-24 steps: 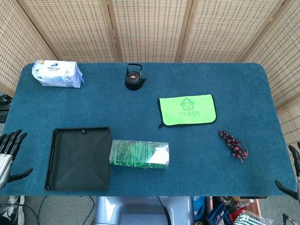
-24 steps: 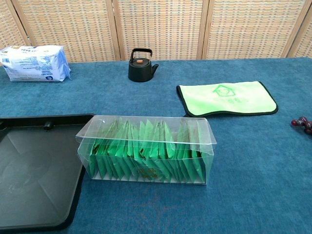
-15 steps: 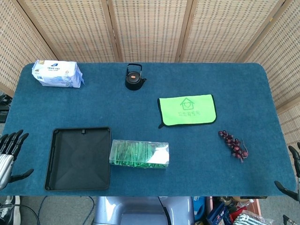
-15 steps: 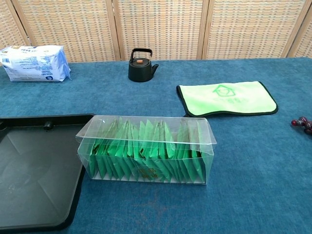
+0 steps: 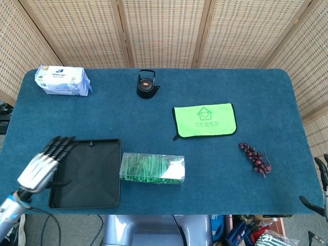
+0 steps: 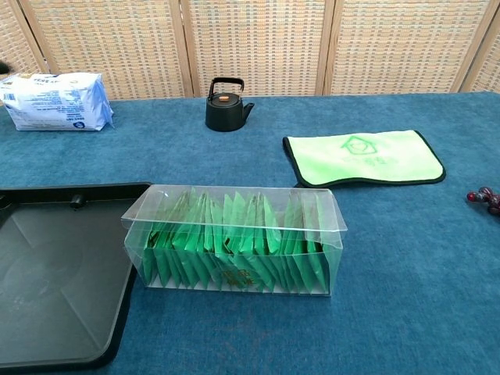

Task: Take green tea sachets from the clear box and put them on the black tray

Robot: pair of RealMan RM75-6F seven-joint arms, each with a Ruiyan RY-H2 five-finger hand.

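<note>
— Looking down from the head camera, where does everything sit?

— A clear plastic box [image 5: 152,168] packed with green tea sachets [image 5: 146,168] lies near the front edge of the blue cloth-covered surface [image 5: 266,92], just beside the right rim of the shallow black plastic tray [image 5: 85,173], which holds nothing. The left robot hand [image 5: 45,164] hovers over the tray's left edge, fingers spread, carrying nothing. The right robot hand [image 5: 320,187] barely shows at the frame's right edge; it is spread.

— Anything else up there?

— A small black iron teapot [image 5: 146,84], a white and blue tissue pack [image 5: 62,80], a bright green cloth pouch [image 5: 204,120] and a bunch of dark red grapes [image 5: 255,157], all well apart from the box.

— And from the chest camera?

— Only a blurred fingertip of the left robot hand shows, at the upper left edge. The box [image 6: 234,241] stands with its clear lid over the top, sachets [image 6: 234,246] upright in a tight row, tops near the rim.

— How would they handle, you reckon?

— Light, thin and probably slick, and tightly packed, so neighbours could ride up together. With the lid open, I'd pinch one top edge and lift straight. The box looks flimsy and might slide.
</note>
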